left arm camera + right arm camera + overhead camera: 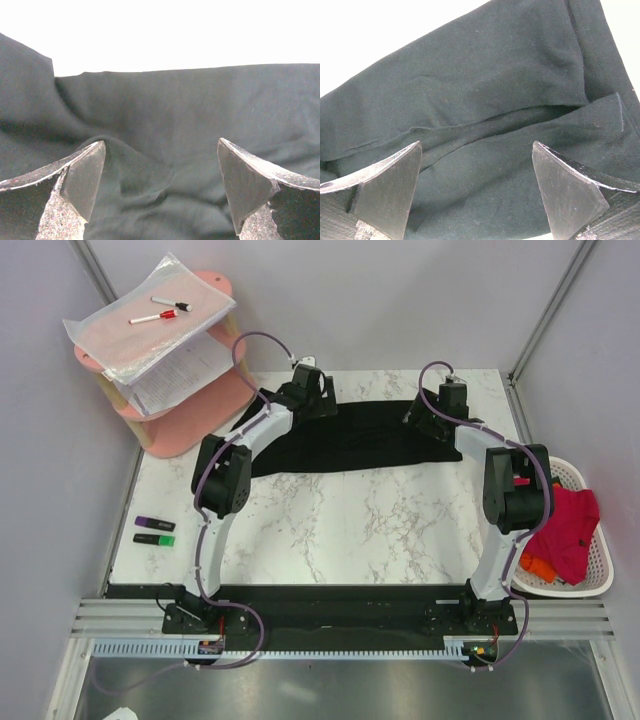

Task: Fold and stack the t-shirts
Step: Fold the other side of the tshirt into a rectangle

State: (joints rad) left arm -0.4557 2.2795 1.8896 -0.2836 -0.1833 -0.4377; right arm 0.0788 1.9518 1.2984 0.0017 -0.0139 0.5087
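Ana: Nearest, beside the surface (350, 530), our basket (590, 585) holds a red t-shirt (570, 525) and an orange t-shirt (538, 567).
Ben: Farther back we see left gripper (160, 145) and right gripper (476, 145), both wide and empty, over the black t-shirt (350, 440) on the surface's far side.

The large t-shirt (350, 440) is spread across the upper centre of the frame, on the far part of the table (330, 530). The left gripper (308, 388) is positioned over its left end and the right gripper (438, 408) over its right end (one arm per end). At the right edge, beside the table, the basket (590, 575) is placed, with further t-shirts (570, 525) heaped in it. Two highlighters (153, 531) are laid at the table's left edge. A shelf stand (190, 420) is located at upper left, with papers (150, 340) on top.
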